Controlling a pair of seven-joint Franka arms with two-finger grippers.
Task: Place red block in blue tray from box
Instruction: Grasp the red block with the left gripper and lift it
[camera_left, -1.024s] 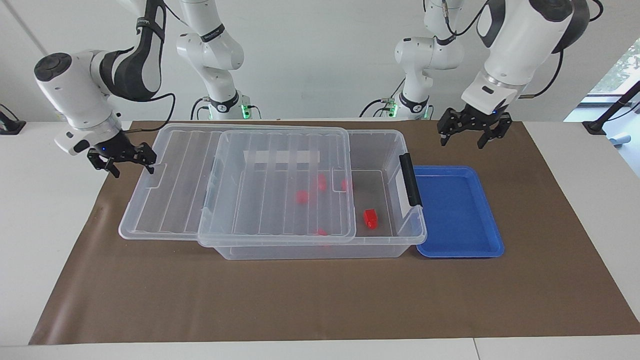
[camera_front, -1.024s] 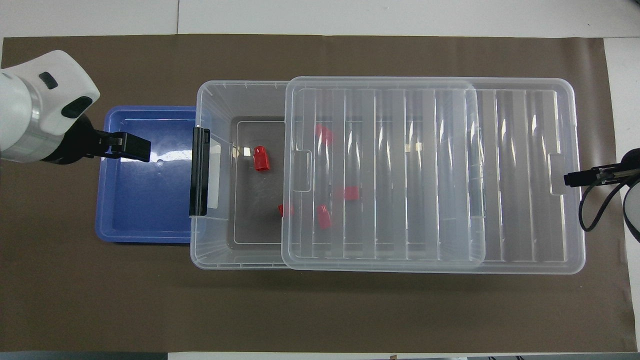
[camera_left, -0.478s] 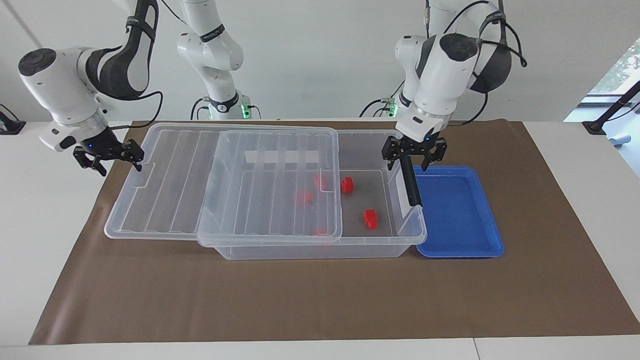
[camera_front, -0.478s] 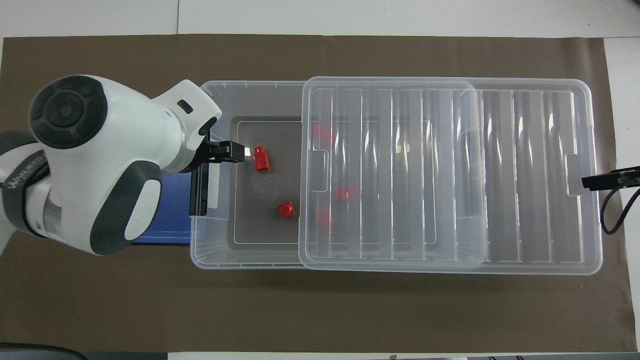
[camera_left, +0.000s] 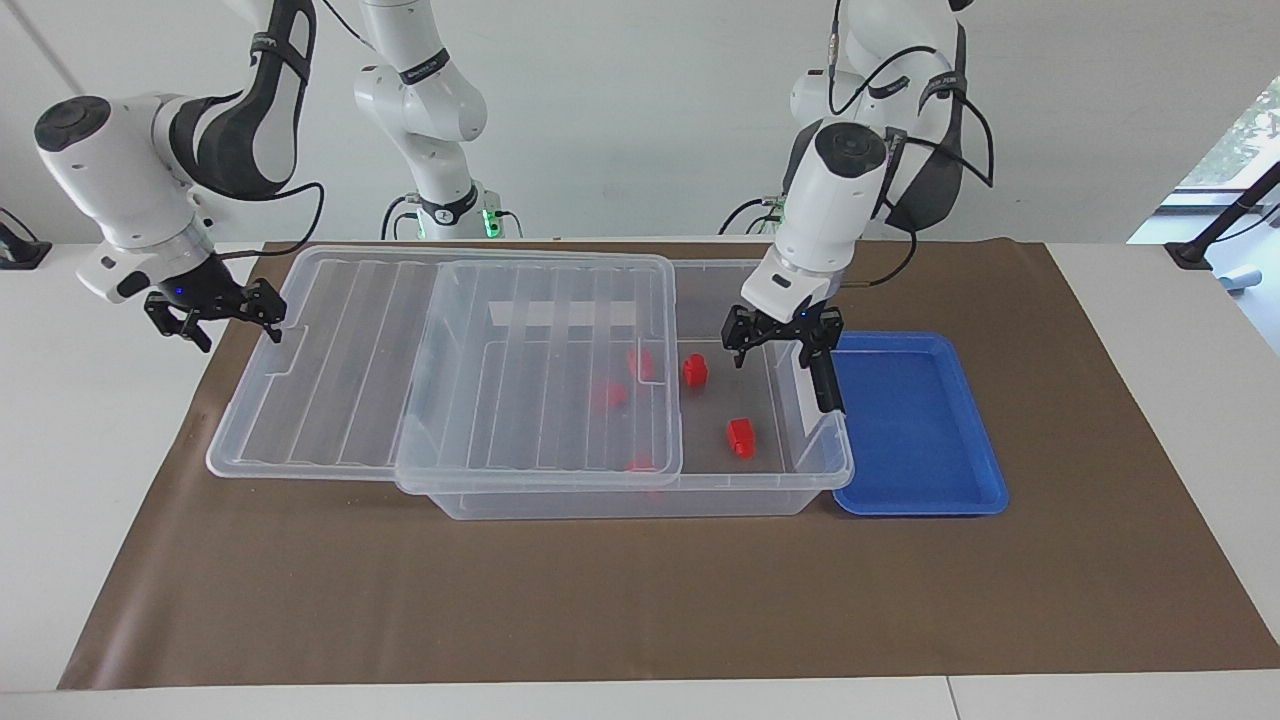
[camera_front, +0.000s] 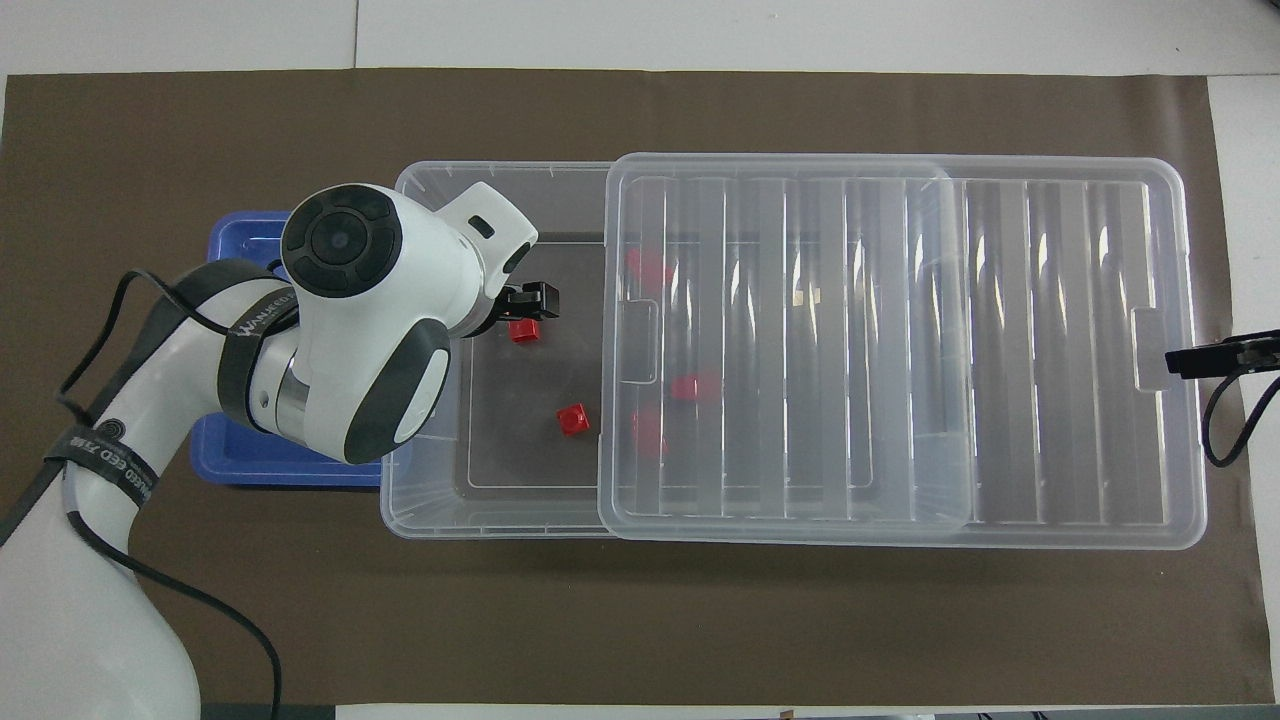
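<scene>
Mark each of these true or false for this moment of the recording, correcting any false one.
1. The blue tray holds a red block. False: it holds none.
2. The lid covers the whole box. False: the end by the tray is uncovered.
3. The left gripper is over the box's uncovered end, open. True.
4. Two red blocks lie uncovered in the box. True.
5. The right gripper is over the tray. False: it is at the lid's end.

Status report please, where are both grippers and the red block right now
Left gripper open, over the box's uncovered end, above the red block. Right gripper open, waiting at the slid-back lid's edge. Blue tray empty; nothing blocking.
</scene>
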